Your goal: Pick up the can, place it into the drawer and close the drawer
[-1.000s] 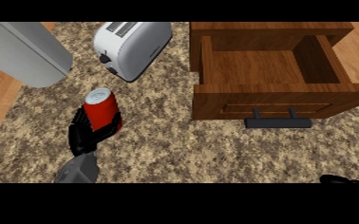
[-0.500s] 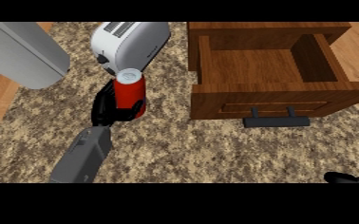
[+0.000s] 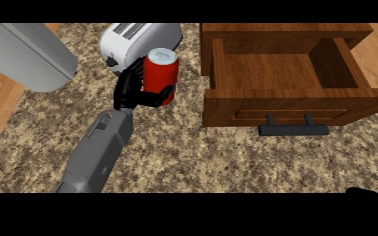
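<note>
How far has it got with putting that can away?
The pickup looks done: the left hand is curled round the red can, beside the toaster. The open drawer holds nothing. Left: placing the can inside and closing the drawer by its handle.

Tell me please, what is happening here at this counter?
The robot's left hand has its fingers curled round a red cylindrical can with a silver top and holds it in front of the white toaster. To the right, the brown wooden drawer with a black handle stands open, with nothing visible inside. The can is not yet in the drawer. Of the right hand only a small dark part shows at the lower right edge.
</note>
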Motion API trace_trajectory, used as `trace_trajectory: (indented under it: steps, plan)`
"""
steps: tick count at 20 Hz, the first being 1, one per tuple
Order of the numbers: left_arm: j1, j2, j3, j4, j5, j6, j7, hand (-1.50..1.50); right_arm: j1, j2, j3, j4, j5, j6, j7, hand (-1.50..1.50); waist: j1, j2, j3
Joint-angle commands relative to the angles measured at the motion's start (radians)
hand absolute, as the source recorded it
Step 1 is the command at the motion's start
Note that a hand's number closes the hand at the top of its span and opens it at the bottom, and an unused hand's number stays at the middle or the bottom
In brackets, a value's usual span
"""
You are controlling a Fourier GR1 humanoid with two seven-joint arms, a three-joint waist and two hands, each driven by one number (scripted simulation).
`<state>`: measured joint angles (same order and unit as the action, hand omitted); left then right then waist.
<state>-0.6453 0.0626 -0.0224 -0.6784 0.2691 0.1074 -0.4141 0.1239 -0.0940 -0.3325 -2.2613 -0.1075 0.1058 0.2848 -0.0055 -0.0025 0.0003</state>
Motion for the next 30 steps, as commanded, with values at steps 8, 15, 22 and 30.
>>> trace_trajectory:
  steps: [8, 15, 22, 30]
  plan:
    - [-0.191, -0.05, -0.052, -0.269, -0.033, 0.135, 0.372, 1.5, 0.033, 0.055, 0.056, -0.02, 0.07, -0.011, -0.033, -1.5, 0.0, 0.0, 0.0]
    - [-0.355, -0.048, -0.101, -0.356, -0.072, 0.231, 0.589, 1.5, -0.074, -0.024, -0.022, 0.006, 0.007, -0.033, 0.051, -1.5, -0.002, 0.0, 0.0]
    - [-0.54, -0.062, -0.108, -0.185, -0.061, 0.268, 0.589, 1.5, -0.085, -0.031, -0.047, 0.069, -0.022, -0.01, -0.007, -1.5, -0.016, 0.006, 0.001]
    - [-0.742, -0.062, -0.137, 0.008, 0.016, 0.327, 0.605, 1.5, -0.108, -0.042, -0.001, 0.017, 0.013, -0.014, 0.044, -1.5, -0.037, 0.01, 0.001]
